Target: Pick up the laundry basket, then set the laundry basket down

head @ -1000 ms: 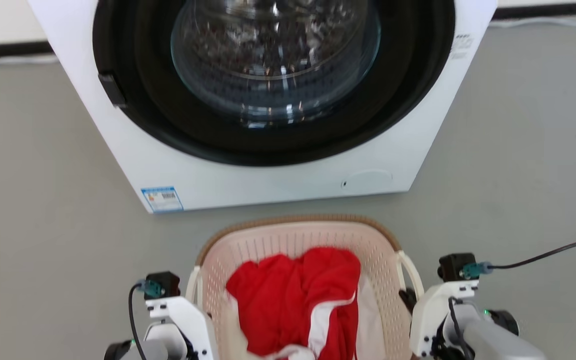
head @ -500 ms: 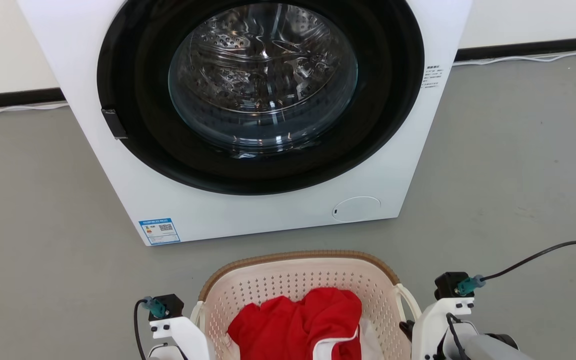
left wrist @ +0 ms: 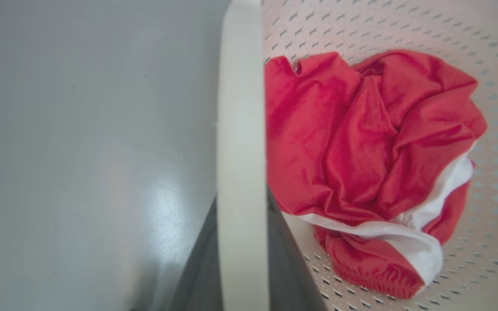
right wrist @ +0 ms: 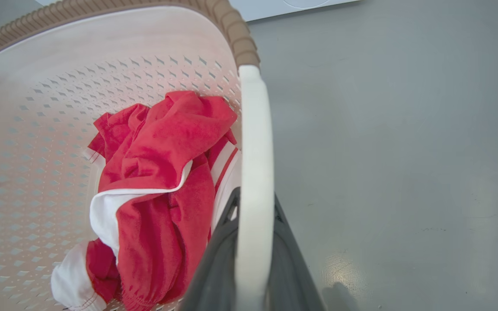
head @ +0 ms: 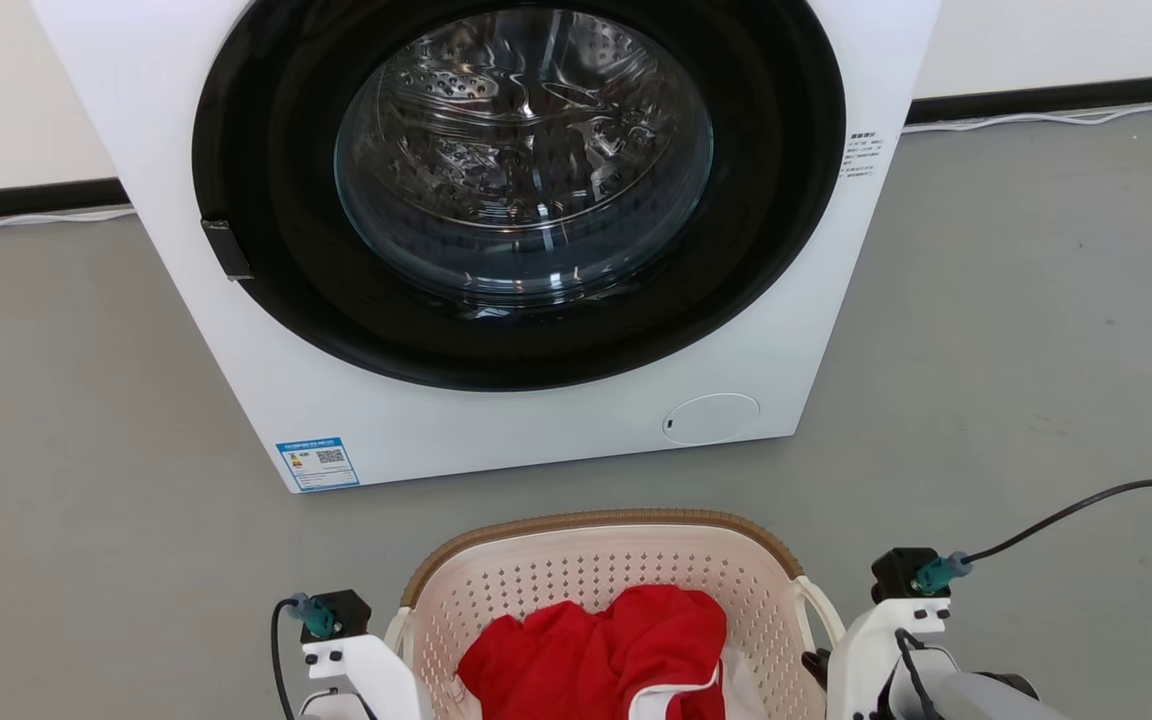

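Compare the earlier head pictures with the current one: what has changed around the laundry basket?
The whole head view shifted, so the camera moved: the washing machine and the laundry basket now show lower in it. Whether the basket itself moved cannot be told. Nothing was taken or let go: the left gripper and right gripper stay shut on the white handles; the red garment stays inside.

The basket (head: 586,572) was matt cream plastic, its walls pierced with small holes; its rim (head: 596,518) was brown plastic moulded to look woven. The handle (left wrist: 240,129) was smooth white plastic. The cloth (left wrist: 361,142) was soft red knit with white trim. The floor (head: 1036,350) was smooth grey with a dull sheen. The washer (head: 536,440) had a glossy white front, a glass door (head: 526,250) and a dimpled shiny metal drum (head: 496,110).
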